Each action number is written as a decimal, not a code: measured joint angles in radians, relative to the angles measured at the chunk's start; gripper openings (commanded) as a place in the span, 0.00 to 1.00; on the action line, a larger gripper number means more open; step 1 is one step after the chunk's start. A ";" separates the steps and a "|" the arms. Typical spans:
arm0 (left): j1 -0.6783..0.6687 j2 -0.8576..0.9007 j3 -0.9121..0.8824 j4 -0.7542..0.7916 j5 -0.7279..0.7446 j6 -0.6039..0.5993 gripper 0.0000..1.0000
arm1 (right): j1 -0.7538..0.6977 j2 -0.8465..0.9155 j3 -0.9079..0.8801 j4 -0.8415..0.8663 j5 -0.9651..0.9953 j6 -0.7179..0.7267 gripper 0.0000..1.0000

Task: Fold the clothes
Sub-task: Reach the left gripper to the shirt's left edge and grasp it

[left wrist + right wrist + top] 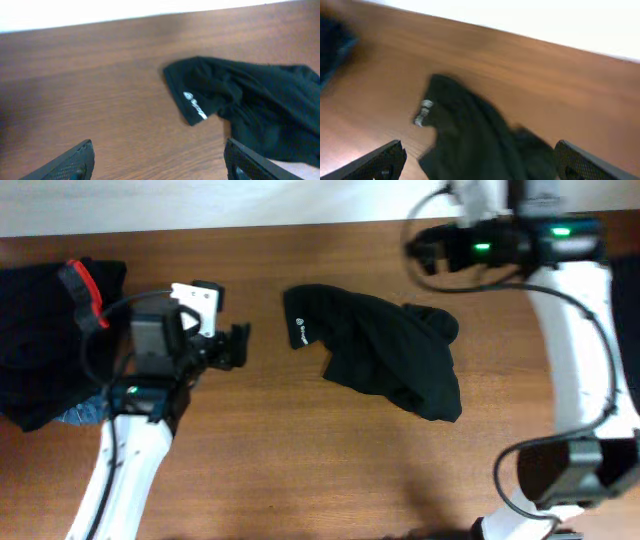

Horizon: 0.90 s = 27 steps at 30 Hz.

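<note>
Garment (385,355) crumpled; left claw (159,150), right claw (479,149) open.

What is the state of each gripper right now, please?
Left gripper: open, holding nothing.
Right gripper: open, holding nothing.

The table (300,450) is brown wood, smooth, with a faint sheen. The shirt (390,350) at centre is soft black cloth, matt and rumpled; its logo (195,106) is a flat white print. The pile (40,340) at far left is the same matt cloth, with a red-orange band (85,288). My fingers (75,162) look like matt black plastic; my arm shells (125,480) are glossy white.
</note>
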 measured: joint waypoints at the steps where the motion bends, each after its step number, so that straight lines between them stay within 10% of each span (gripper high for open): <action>1: -0.020 0.029 0.001 0.013 0.004 -0.011 0.83 | -0.043 -0.013 0.004 -0.036 0.015 0.012 0.99; 17: -0.336 0.603 0.013 0.539 0.154 -0.480 0.82 | -0.176 -0.019 0.006 -0.231 0.056 0.054 0.99; 27: -0.335 0.738 0.015 0.687 0.149 -0.546 0.82 | -0.176 -0.019 0.006 -0.246 0.066 0.053 0.99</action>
